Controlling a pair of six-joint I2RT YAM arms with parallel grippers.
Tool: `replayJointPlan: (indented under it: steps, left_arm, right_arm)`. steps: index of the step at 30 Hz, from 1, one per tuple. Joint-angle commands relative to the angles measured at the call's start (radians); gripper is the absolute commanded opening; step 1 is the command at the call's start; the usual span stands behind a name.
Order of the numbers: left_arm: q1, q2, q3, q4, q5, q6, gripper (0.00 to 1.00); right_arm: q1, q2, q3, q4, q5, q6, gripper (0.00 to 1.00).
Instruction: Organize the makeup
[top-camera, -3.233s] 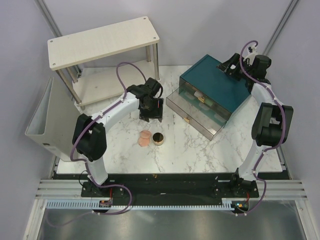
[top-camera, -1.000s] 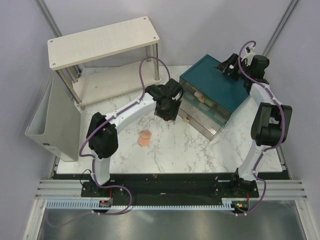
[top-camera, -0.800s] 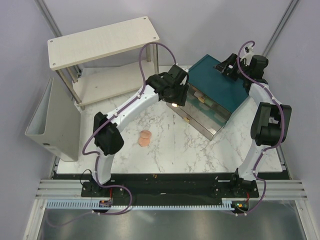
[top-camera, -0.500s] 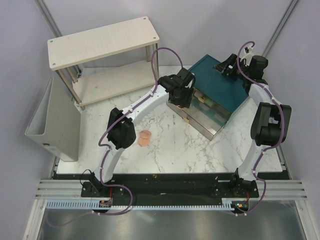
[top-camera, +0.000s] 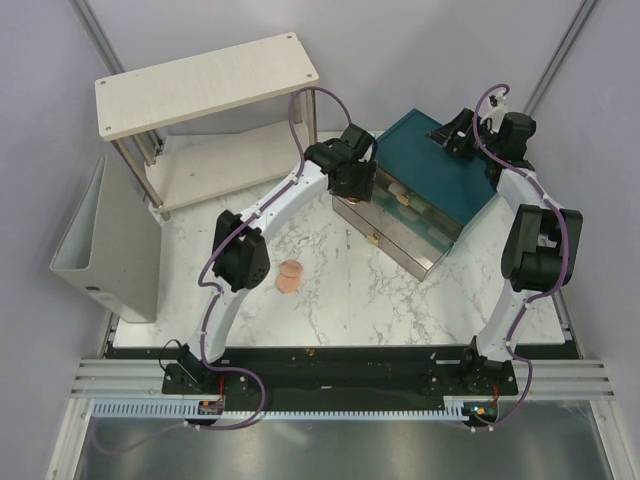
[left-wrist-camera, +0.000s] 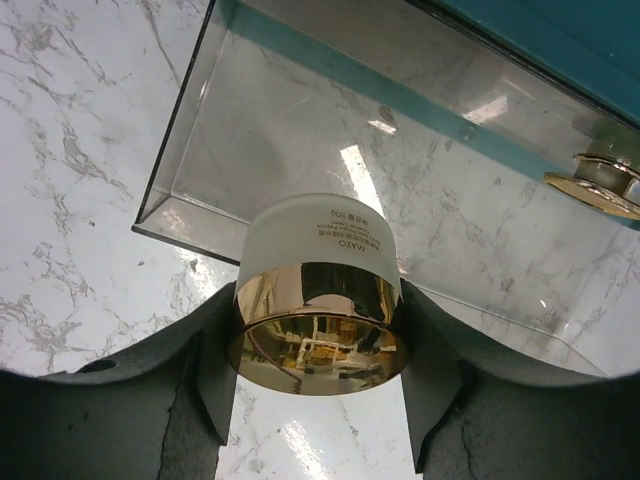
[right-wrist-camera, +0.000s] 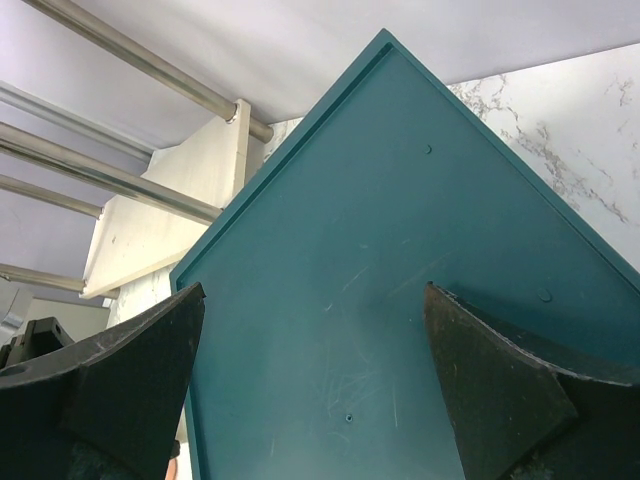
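My left gripper (left-wrist-camera: 318, 345) is shut on a round gold-rimmed pot (left-wrist-camera: 318, 290) with a frosted white body. It holds the pot above the near left corner of an open clear drawer (left-wrist-camera: 300, 130). In the top view the left gripper (top-camera: 355, 185) hangs at the left end of the teal box (top-camera: 440, 170), over its pulled-out lower drawer. A peach-pink sponge (top-camera: 290, 276) lies on the marble table (top-camera: 330, 300). Small peach and pale green pieces (top-camera: 410, 198) show in the upper drawer. My right gripper (right-wrist-camera: 315, 300) stands open over the teal box's lid (right-wrist-camera: 400, 250), empty.
A wooden two-tier shelf (top-camera: 200, 85) stands at the back left. A grey bin (top-camera: 95, 240) sits at the table's left edge. A gold drawer knob (left-wrist-camera: 592, 187) shows at the right of the left wrist view.
My left arm has carried the pot from beside the sponge back and to the right, up to the open lower drawer. The sponge and the right arm have not moved.
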Motion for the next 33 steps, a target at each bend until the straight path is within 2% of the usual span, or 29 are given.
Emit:
replayJointPlan:
  steps: [1,6,7,13,18,21,26,29,32,33]
  left_arm:
    - [0.002,0.02,0.059,0.054,0.039,-0.012,0.48]
    - [0.004,0.06,0.081,0.057,0.08,-0.021,0.56]
    - [0.004,0.065,0.087,0.056,0.093,-0.017,0.62]
    - [0.007,0.077,0.089,0.054,0.094,-0.009,0.69]
    - [0.014,0.079,0.098,0.056,0.105,-0.004,0.79]
    - [0.021,0.06,0.102,0.057,0.091,-0.006,0.78]
    - [0.027,-0.065,0.083,0.057,0.022,0.054,0.77]
    - [0.045,-0.178,-0.029,0.056,-0.018,0.068,0.77]
    - [0.071,-0.272,-0.213,0.056,-0.042,0.043,0.77]
    - [0.079,-0.332,-0.317,0.057,-0.048,0.033,0.77]
  right_arm:
    - [0.007,0.0,-0.032,-0.045,-0.012,-0.002,0.98]
    - [0.01,-0.002,-0.032,-0.045,-0.012,-0.001,0.98]
    - [0.01,-0.002,-0.034,-0.045,-0.014,-0.001,0.98]
    - [0.01,0.001,-0.038,-0.042,-0.019,0.002,0.98]
    - [0.01,0.0,-0.043,-0.041,-0.022,0.004,0.98]
    - [0.011,-0.002,-0.043,-0.039,-0.023,0.005,0.98]
    - [0.01,-0.005,-0.044,-0.038,-0.023,0.007,0.98]
    - [0.011,-0.009,-0.049,-0.038,-0.02,0.004,0.98]
    - [0.011,-0.009,-0.049,-0.039,-0.017,0.004,0.98]
    - [0.011,-0.008,-0.048,-0.038,-0.017,0.007,0.98]
